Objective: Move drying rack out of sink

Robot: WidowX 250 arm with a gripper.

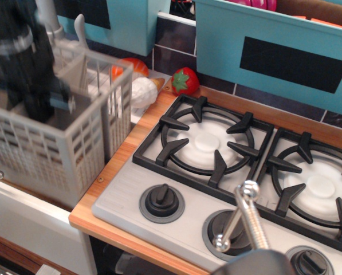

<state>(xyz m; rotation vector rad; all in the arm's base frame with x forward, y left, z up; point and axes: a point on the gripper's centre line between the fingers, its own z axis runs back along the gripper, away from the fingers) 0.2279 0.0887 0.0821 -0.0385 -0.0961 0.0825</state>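
Note:
The grey lattice drying rack hangs lifted and tilted above the white sink at the left, motion-blurred, with its right wall near the wooden counter edge. My black gripper reaches down into the rack from the top left. Its fingertips are hidden behind the rack's wall and dividers, and the rack rises with it. The white faucet shows partly behind the arm.
A grey stovetop with black grates and knobs fills the right. A toy strawberry, an orange sushi piece and a white toy lie at the back. Teal bins hang above. A metal rod stands in front.

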